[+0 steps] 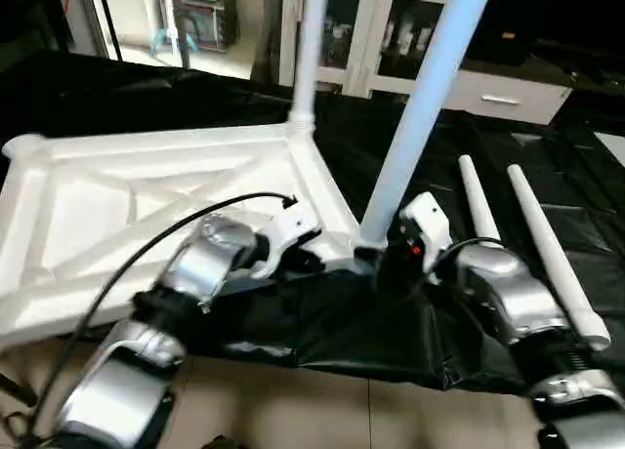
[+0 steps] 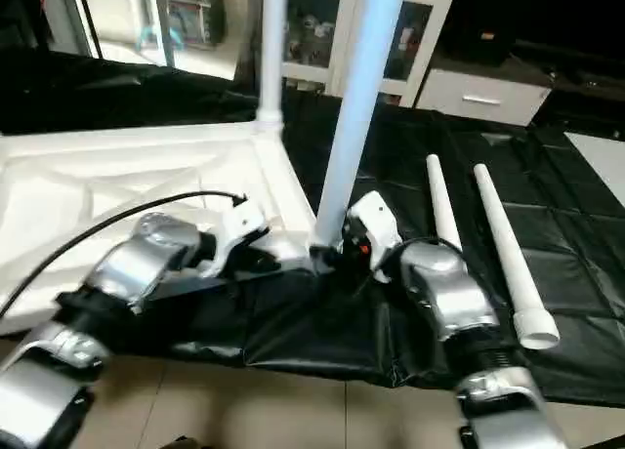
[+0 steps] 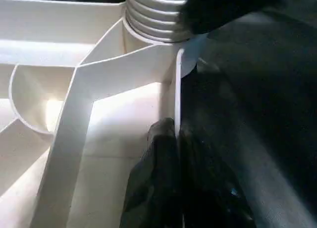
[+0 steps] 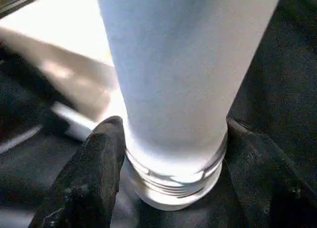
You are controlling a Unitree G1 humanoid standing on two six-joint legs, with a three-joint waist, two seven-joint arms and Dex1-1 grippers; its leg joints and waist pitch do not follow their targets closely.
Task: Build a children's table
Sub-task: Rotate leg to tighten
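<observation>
Risk: the near tapered white tube leg (image 1: 420, 107), standing at the white X-ribbed plastic top's (image 1: 88, 205) four-o'clock corner, could cross-thread or tip. The right gripper (image 4: 168, 153) clasps its base; the left gripper (image 3: 171, 153) pinches the top's rim. Two spare legs (image 1: 537, 244) lie at three o'clock.
</observation>
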